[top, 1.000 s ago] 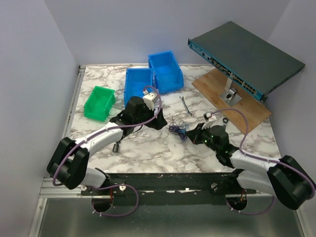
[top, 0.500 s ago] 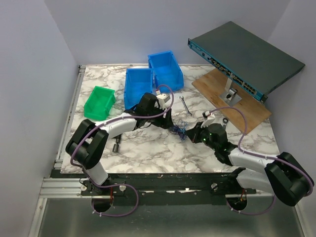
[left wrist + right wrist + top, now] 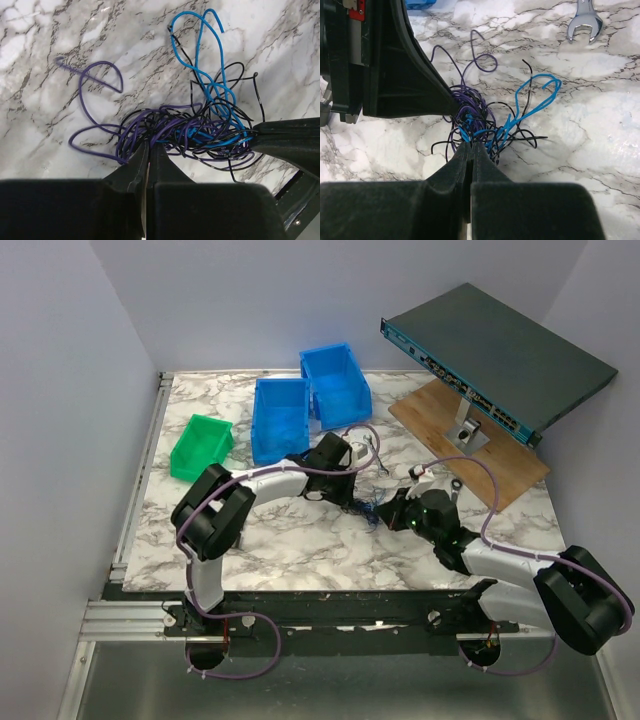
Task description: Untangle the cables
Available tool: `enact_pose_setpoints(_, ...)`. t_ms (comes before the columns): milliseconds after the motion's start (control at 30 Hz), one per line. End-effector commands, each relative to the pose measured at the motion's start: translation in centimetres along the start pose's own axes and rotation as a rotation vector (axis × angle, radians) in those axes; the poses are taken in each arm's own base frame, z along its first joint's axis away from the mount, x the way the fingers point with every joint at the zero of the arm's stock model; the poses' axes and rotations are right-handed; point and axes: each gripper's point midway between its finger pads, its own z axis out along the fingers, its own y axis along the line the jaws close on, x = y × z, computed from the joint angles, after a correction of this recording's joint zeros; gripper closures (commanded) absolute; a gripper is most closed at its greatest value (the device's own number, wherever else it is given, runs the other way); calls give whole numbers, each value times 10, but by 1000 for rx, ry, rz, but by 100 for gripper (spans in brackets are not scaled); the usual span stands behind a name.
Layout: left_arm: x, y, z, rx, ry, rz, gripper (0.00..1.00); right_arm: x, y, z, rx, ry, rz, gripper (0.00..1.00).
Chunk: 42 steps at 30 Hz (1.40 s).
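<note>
"Where the two arms meet over the white, grey-veined marble tabletop [image 3: 290, 540], what lies between them?" asks the student.

"A small knotted bundle of thin purple, blue and black cables [image 3: 368, 503]," replies the tutor. "It rests on the marble near the middle of the table. A silver open-ended wrench [image 3: 375, 452] lies apart from it, farther from the arm bases."

"How do the fingers of the left gripper [image 3: 352, 494] stand?"

"Pressed together. The left wrist view shows their tips nipping purple strands at the bundle's edge. One purple strand loops free across the marble, and a blue one arcs away from the knot."

"And the right gripper [image 3: 388, 508]?"

"Likewise closed, its tips clamped on strands at the opposite side of the knot. Each wrist view also shows the other gripper's dark finger touching the tangle — the bundle is pinched from both sides."
</note>
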Motion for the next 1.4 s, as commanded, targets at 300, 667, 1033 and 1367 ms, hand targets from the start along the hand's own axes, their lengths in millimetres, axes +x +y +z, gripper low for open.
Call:
enact_pose_setpoints(300, -8, 64, -94, -121, -374, -184, 100, -51, -71, -43, 422, -353, 197, 99)
enact_pose_setpoints(667, -7, 84, -138, -105, -597, -150, 100, -46, -30, -30, 187, -266, 66, 96)
enact_pose_setpoints(1033, 2, 119, -166, -252, -720, -289, 100, -70, -94, -74, 567, -492, 253, 99)
enact_pose_setpoints(1367, -1, 113, -179, -200, -789, -249, 100, -85, -118, -134, 698, -706, 370, 99)
